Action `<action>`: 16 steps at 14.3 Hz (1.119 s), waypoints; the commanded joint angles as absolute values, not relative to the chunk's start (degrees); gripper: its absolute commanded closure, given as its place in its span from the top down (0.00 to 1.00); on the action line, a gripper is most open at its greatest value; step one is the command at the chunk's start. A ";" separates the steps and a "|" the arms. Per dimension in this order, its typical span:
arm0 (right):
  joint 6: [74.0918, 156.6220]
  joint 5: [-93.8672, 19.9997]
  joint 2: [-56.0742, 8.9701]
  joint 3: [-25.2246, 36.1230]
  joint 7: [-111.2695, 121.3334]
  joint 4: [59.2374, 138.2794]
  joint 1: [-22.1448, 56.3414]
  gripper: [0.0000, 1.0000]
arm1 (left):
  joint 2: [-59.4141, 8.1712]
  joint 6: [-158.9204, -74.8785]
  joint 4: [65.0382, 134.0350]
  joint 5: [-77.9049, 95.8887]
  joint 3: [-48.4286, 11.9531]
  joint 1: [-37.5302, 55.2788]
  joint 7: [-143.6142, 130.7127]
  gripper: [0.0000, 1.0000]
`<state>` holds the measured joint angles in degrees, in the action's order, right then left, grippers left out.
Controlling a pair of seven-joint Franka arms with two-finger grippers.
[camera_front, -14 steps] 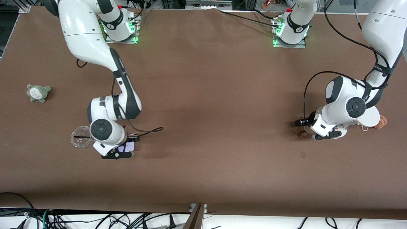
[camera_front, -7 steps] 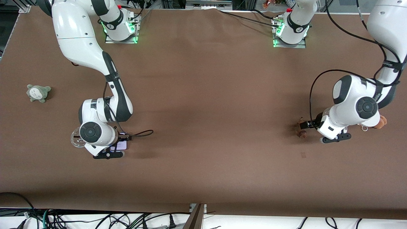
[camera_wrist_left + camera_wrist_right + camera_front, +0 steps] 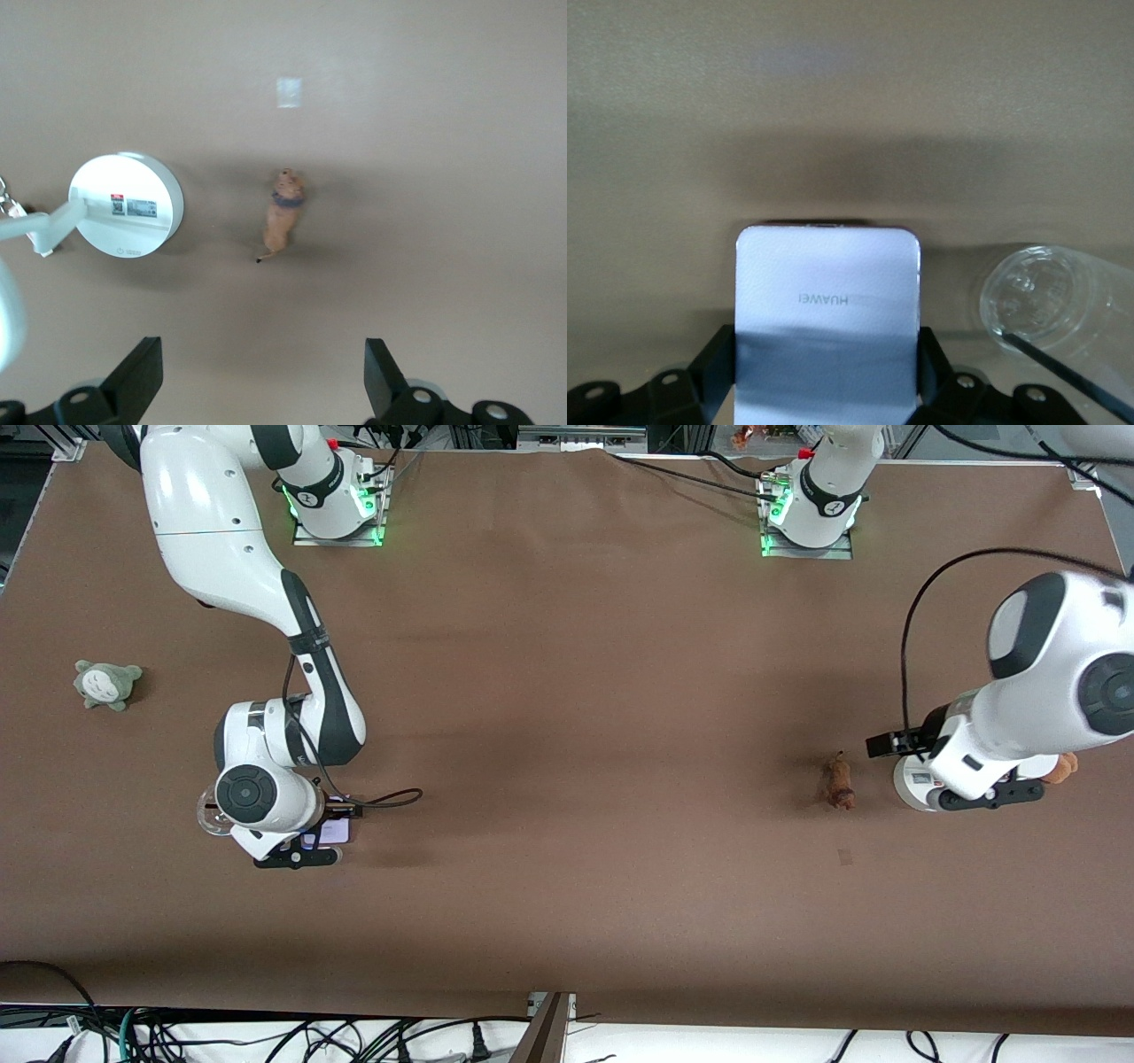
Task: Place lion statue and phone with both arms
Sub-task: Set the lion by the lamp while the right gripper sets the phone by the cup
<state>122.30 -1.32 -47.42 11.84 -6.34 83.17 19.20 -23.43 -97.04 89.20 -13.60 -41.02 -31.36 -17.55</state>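
Note:
The lion statue [image 3: 838, 780] lies on the brown table toward the left arm's end, free of any gripper; it also shows in the left wrist view [image 3: 283, 218]. My left gripper [image 3: 988, 797] is open and empty, raised over the white round-based stand [image 3: 912, 788], with its fingers [image 3: 142, 381] wide apart. My right gripper [image 3: 297, 857] is low over the table toward the right arm's end and shut on the phone [image 3: 330, 831]. The pale lavender phone [image 3: 828, 301] sits between the two fingers [image 3: 718, 363], with its near end hidden.
A clear plastic cup [image 3: 1050, 297] lies beside the right gripper, partly hidden by the wrist in the front view [image 3: 208, 819]. A grey-green plush toy [image 3: 106, 684] sits toward the right arm's end. A brown plush bear [image 3: 1063, 766] peeks out beside the stand [image 3: 127, 205].
The left gripper has let go of the lion statue, risen and moved toward its end of the table. The right gripper has shifted with the phone toward the clear cup.

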 commanded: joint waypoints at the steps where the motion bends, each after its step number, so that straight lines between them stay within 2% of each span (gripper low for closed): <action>1: 123.40 -2.02 -46.93 11.60 -5.19 84.90 17.93 1.00 | -23.20 -93.18 82.47 -8.71 -41.04 -33.57 -10.73 1.00; 4: 122.61 -1.85 -45.19 11.51 -5.45 83.15 18.80 1.00 | -23.03 -85.10 76.13 -8.79 -41.22 -33.57 -10.63 1.00; 7: 120.42 -1.67 -37.91 11.60 -5.01 82.97 18.63 1.00 | -21.36 -83.85 75.41 -8.88 -41.40 -33.22 -10.81 1.00; 14: 98.55 -0.97 -21.82 13.80 -5.19 82.88 18.46 1.00 | -20.57 -83.85 75.41 -8.70 -42.19 -32.34 -10.64 1.00; 16: 97.04 -1.14 -18.56 13.89 -5.80 82.97 18.46 1.00 | -19.87 -83.76 75.58 -8.61 -42.28 -31.82 -10.46 1.00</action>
